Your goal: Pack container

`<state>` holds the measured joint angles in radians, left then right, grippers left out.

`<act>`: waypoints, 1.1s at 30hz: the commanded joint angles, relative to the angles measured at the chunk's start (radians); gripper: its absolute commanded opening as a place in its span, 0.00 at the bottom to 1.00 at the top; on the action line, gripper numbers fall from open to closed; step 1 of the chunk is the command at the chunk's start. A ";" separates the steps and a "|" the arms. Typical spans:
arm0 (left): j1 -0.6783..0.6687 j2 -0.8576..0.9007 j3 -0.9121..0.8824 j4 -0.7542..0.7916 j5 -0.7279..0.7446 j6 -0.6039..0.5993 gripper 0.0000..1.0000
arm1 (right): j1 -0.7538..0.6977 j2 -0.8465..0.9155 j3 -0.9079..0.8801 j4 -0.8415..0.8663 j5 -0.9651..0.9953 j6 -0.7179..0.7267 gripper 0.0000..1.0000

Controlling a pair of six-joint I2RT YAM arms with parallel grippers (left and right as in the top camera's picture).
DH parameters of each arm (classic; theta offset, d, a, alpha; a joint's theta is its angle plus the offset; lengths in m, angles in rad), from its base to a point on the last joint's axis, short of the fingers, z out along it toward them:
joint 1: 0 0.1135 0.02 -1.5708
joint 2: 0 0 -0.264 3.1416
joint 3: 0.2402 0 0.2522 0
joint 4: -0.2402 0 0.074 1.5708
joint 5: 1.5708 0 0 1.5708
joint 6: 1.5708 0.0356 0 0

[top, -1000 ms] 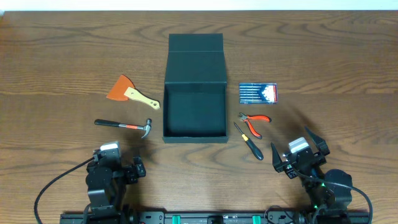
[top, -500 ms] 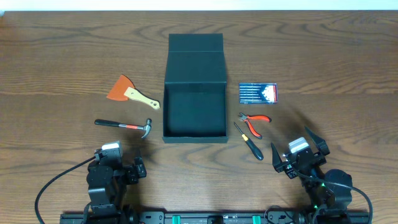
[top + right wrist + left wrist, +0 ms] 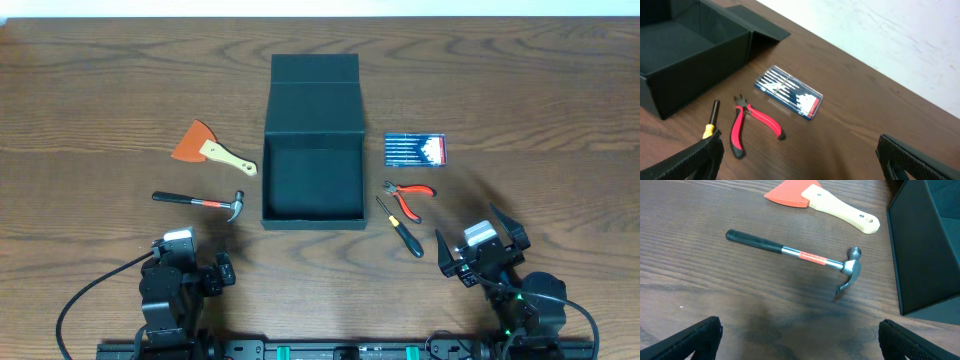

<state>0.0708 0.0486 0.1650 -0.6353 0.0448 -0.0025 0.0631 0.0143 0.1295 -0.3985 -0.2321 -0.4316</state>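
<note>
The box (image 3: pixel 312 180) sits in the middle of the bench (image 3: pixel 100 80), square to the bench edges, with its mouth facing up. Its hinge is on the far side, and the lid (image 3: pixel 314 85) is folded back flat, away from the robot. Box and lid together make one long shape running from near to far. Inside, only the dark floor and walls show. The left wrist view catches one outer corner of the box at the right edge, and the right wrist view looks into the box from the near right.

On the robot's left of the box lie two tools, both apart from it. The scraper (image 3: pixel 210 148) is the farther one, with its orange blade pointing away from the box and its pale wooden handle angled toward it. The hammer (image 3: pixel 200 201) lies nearer the robot, its black grip out to the left and its steel head close to the box's near left corner.

On the right, a flat blue case (image 3: pixel 415 150) lies level with the middle of the box. Nearer the robot are red-handled pliers (image 3: pixel 408 195) and then a black screwdriver (image 3: pixel 400 227) with a yellow band.

The left pincer (image 3: pixel 800 325) hangs near the bench's front edge, spread wide and holding nothing. The right pincer (image 3: pixel 800 145) is also spread wide with nothing in it, just short of the screwdriver.
</note>
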 commanded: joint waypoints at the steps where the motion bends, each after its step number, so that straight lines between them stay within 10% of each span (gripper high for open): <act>1: -0.003 0.003 -0.010 -0.007 -0.012 0.006 0.98 | -0.005 -0.008 -0.012 0.002 -0.004 -0.011 0.99; 33: -0.003 0.003 -0.010 -0.007 -0.012 0.006 0.99 | -0.006 -0.008 -0.011 0.009 0.051 -0.037 0.99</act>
<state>0.0708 0.0486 0.1650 -0.6353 0.0448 -0.0025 0.0631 0.0143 0.1295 -0.3969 -0.2008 -0.4484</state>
